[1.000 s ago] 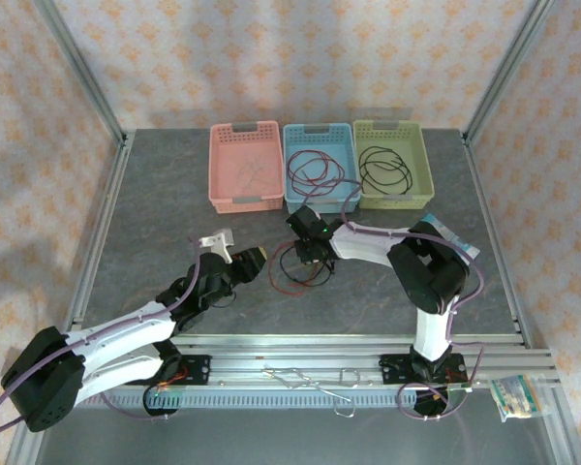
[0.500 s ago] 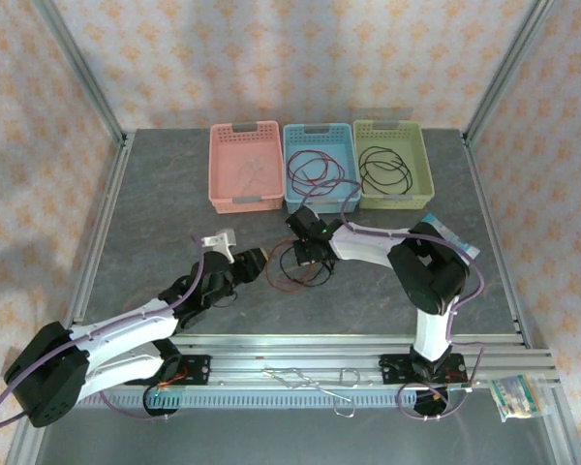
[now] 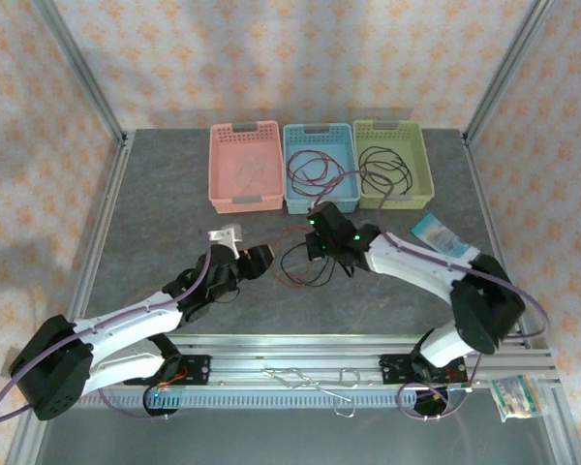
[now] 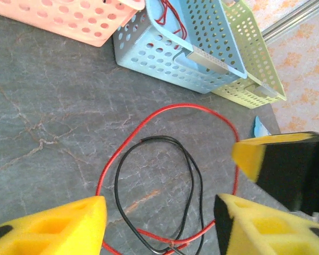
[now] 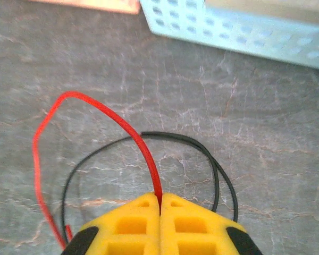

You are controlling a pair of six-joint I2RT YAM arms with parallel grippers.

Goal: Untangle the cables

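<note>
Two loose cables lie tangled near the middle of the table [image 3: 165, 213], in front of the blue basket [image 3: 319, 129]. These are a red cable [image 5: 125, 126] and a black cable [image 5: 170, 135]. The black loop is mostly nested inside the red loop, and the two cross at the near side.

The right gripper [image 5: 160, 201] is pinched fully together on the red cable, which is held at the very fingertips. The left gripper [image 4: 157, 215] hovers just left of the loops with its fingers moderately apart and nothing held between them.

Along the far edge, a binned red cable [image 3: 315, 170] is seen in the blue basket and a binned black cable [image 3: 385, 167] in the green basket [image 3: 391, 126]. The pink basket [image 3: 244, 128] holds something thin and pale that is too faint to name.

Judged risks:
- **Black dragged along:** if the red cable is lifted, the black loop is likely to come with it, since the crossing is not yet freed.
- **Slip from the grip:** the tip grip on so thin a wire could slip under tension.
- **Both wires clamped:** the two wires lie tangled, so a blind grasp with the left gripper could clamp red and black together.
- **Collision:** the two grippers are near each other, so contact is possible if either is swung inward.
- **Snag on the basket:** a trailing loop could catch the blue basket's wall if it is carried over low.
</note>
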